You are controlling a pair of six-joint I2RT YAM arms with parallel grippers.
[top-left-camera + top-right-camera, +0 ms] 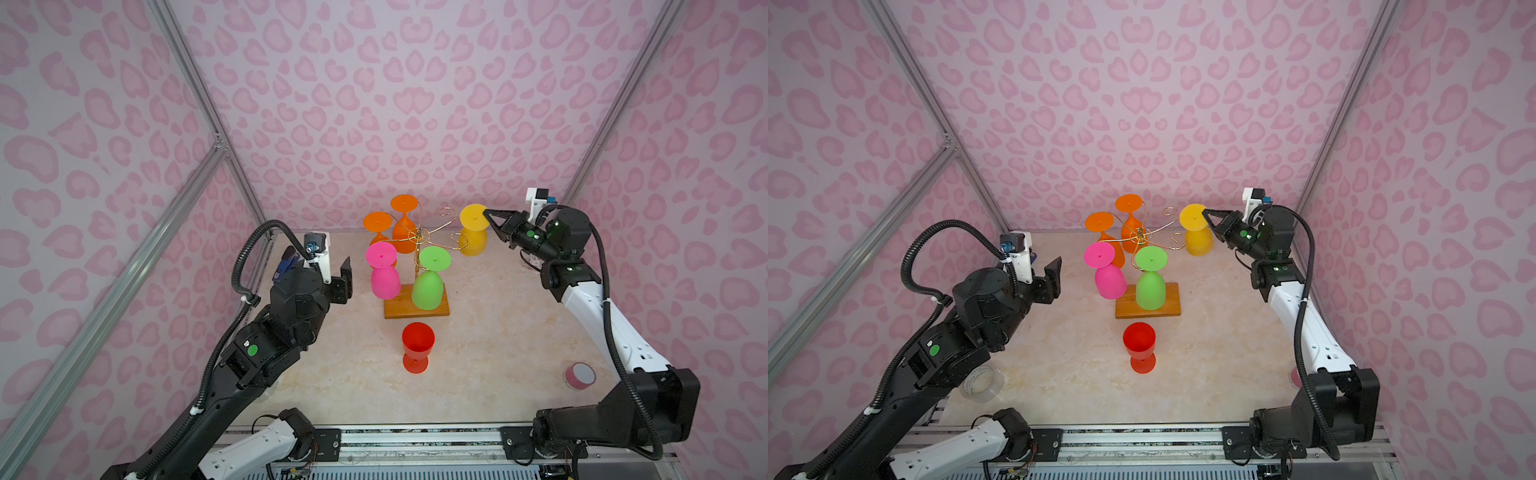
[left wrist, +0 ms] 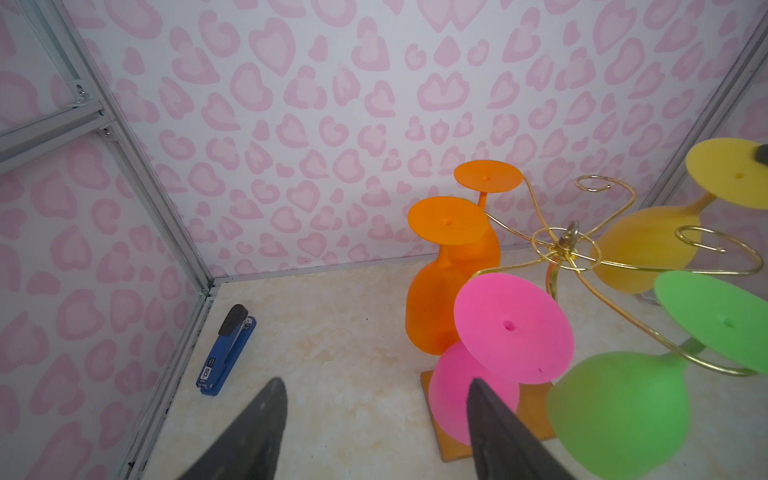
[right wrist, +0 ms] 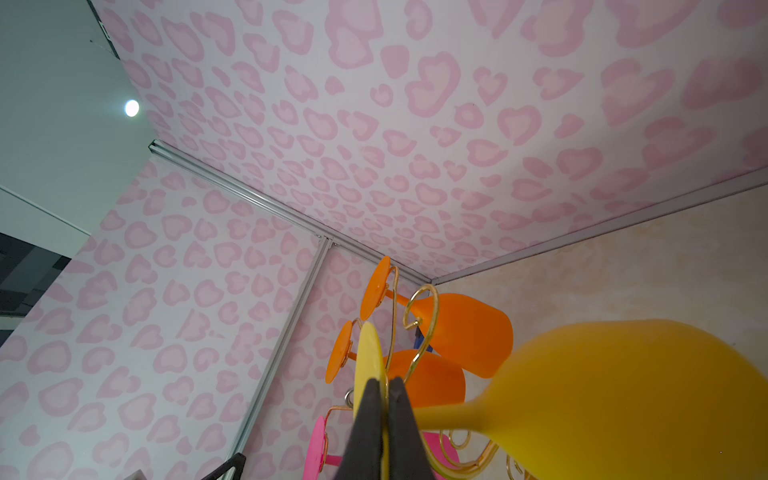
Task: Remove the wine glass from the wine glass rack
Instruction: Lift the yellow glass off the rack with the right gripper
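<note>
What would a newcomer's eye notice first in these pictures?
The gold wine glass rack toward the back of the table, hung with two orange glasses, a pink glass and a green glass, all upside down. At its right, the right hand is shut on the foot of a yellow glass. A red glass stands upright in front of the rack's wooden base.

Our left arm bends up at the elbow, and we hold the left gripper (image 2: 376, 382) with its jaws spread wide. Our right arm stretches forward, and the right gripper (image 1: 487, 213) is pinched tight.
</note>
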